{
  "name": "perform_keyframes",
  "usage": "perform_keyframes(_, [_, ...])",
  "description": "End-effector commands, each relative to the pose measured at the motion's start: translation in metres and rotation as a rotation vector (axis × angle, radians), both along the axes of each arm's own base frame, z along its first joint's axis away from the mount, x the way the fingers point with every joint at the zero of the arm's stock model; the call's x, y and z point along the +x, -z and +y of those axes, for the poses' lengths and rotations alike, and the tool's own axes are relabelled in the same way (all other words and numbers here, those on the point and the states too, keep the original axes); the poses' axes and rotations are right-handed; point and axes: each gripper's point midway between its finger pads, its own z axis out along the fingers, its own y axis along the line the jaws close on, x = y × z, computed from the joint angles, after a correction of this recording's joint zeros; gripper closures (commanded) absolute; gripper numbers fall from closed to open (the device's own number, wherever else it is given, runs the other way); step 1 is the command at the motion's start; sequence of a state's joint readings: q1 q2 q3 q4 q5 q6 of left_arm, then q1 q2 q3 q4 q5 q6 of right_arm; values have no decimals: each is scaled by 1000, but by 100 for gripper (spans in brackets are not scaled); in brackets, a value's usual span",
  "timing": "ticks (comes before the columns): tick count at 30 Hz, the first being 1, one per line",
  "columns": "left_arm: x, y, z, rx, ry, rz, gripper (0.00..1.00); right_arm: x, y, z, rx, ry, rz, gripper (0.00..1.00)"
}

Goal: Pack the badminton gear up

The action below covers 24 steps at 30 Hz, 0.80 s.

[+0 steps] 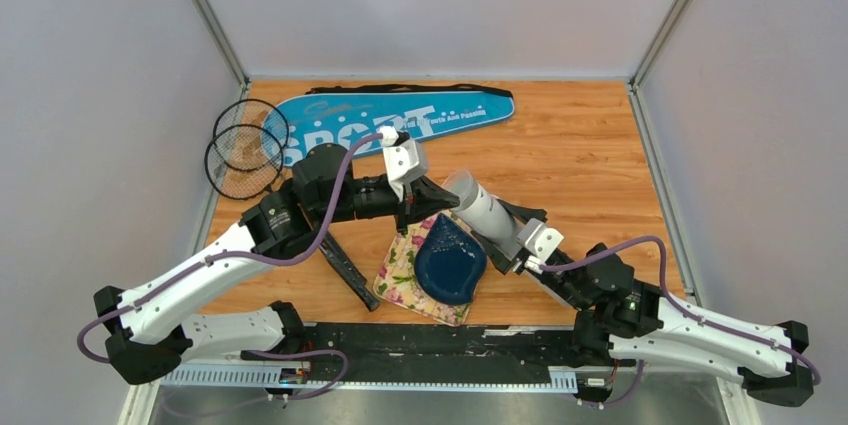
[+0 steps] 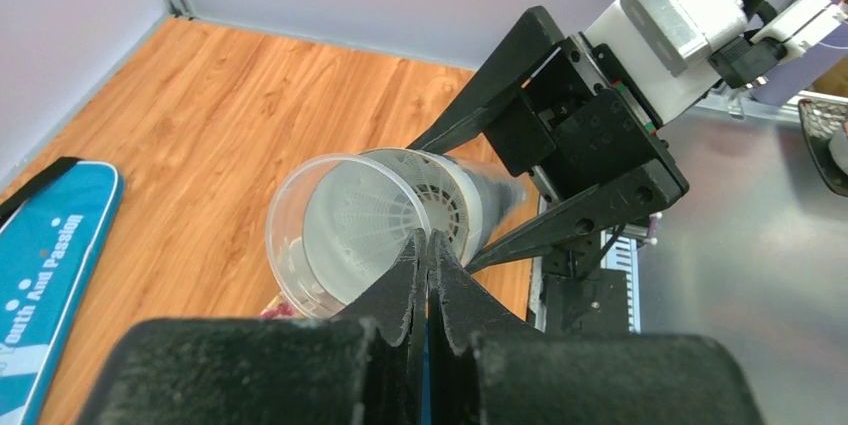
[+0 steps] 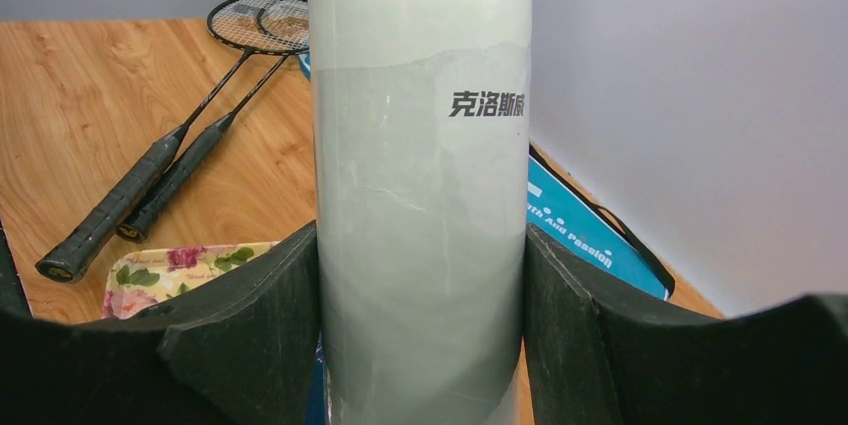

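Note:
My right gripper grips the long white tube, which is tilted over the table with its open mouth toward the left arm. In the right wrist view the tube fills the gap between both fingers. A white shuttlecock sits inside the tube. My left gripper is shut, its tips at the tube's mouth against the shuttlecock's skirt. Two black rackets lie at the left. Behind them lies the blue "SPORT" bag.
A dark blue plate rests on a floral cloth just under the tube and both grippers. The racket handles run beneath the left arm. Grey walls close in the table on the left, back and right.

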<state>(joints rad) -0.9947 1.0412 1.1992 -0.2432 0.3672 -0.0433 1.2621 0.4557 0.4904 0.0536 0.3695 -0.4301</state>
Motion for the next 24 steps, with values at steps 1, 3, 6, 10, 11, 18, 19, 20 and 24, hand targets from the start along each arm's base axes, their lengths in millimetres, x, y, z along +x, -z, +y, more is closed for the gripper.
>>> perform_keyframes(1, [-14, -23, 0, -84, 57, -16, 100, 1, -30, -6, 90, 18, -52, 82])
perform_keyframes(3, [-15, -23, 0, -89, 60, -15, 100, 1, -30, -6, 93, 17, -48, 82])
perform_keyframes(6, [-19, -22, -1, -85, 83, -9, 100, 0, -32, -6, 105, 13, -45, 82])
perform_keyframes(10, [-21, -18, -3, -69, 108, -11, 100, 0, -32, -6, 104, 8, -44, 82])
perform_keyframes(11, [-22, -17, -3, -66, 111, -8, 100, -1, -34, -6, 107, 5, -45, 82])
perform_keyframes(18, [-19, -9, -7, -38, 110, -7, 100, -2, -37, -8, 112, 3, -44, 82])
perform_keyframes(19, [-18, -10, -6, -40, 100, -12, 100, -2, -37, -9, 113, 3, -45, 82])
perform_keyframes(20, [-17, -9, -6, -36, 88, -17, 100, -3, -38, -9, 116, 2, -47, 82])
perform_keyframes(24, [-19, -5, -8, -3, 84, -40, 100, -2, -37, -10, 115, 8, -45, 82])
